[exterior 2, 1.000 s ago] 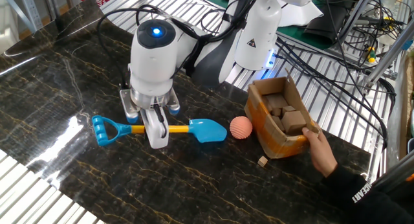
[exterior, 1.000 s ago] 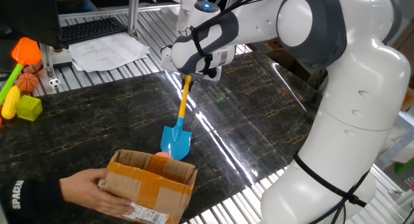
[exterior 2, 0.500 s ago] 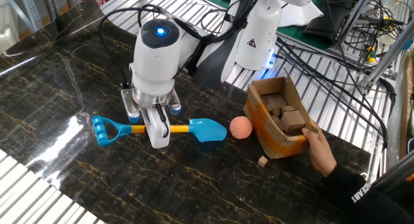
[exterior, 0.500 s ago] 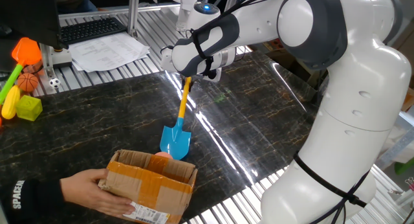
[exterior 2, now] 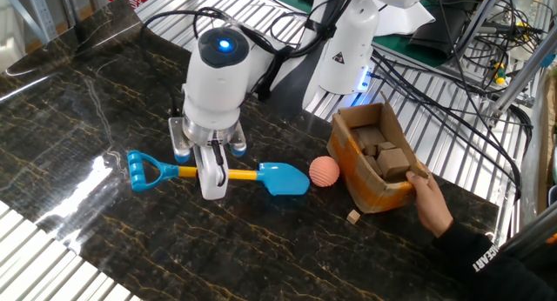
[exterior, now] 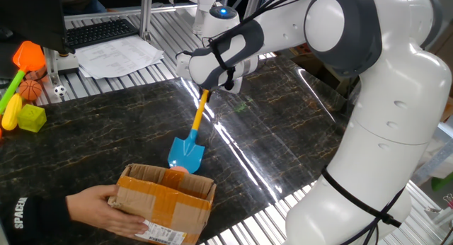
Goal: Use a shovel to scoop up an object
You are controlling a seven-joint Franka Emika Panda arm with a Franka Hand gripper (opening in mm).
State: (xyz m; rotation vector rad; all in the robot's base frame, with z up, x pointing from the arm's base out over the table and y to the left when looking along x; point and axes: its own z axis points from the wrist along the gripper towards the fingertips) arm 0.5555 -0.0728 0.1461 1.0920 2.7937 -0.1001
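A: Going left to right in the other fixed view, what is different from a second ago?

B: The shovel [exterior 2: 218,172] has slid along the dark surface [exterior 2: 78,101]. Its blue looped handle end sits a little further right than it did, and the blue blade has closed on the ball [exterior 2: 325,171]. A second ago there was a clear strip of surface between blade tip and ball; now the tip lies just beside it, though whether they touch cannot be told.

A: And the robot's hold?

B: The gripper [exterior 2: 211,172] has hardly travelled. Its jaws are pinching the yellow-orange shaft about midway along, with the shovel lying nearly flat.

A: What is past the ball?

B: A cardboard box [exterior 2: 376,158] standing upright, steadied by a person's hand [exterior 2: 432,205]. The ball rests just in front of the box wall, so the box looks set to stop it rolling away.

A: So where does the task stand?

B: By judgement, the push is under way but the scoop is not yet done. In the one fixed view the blade [exterior: 185,154] half hides the ball against the box; the ball still appears to sit on the surface, not on the blade.
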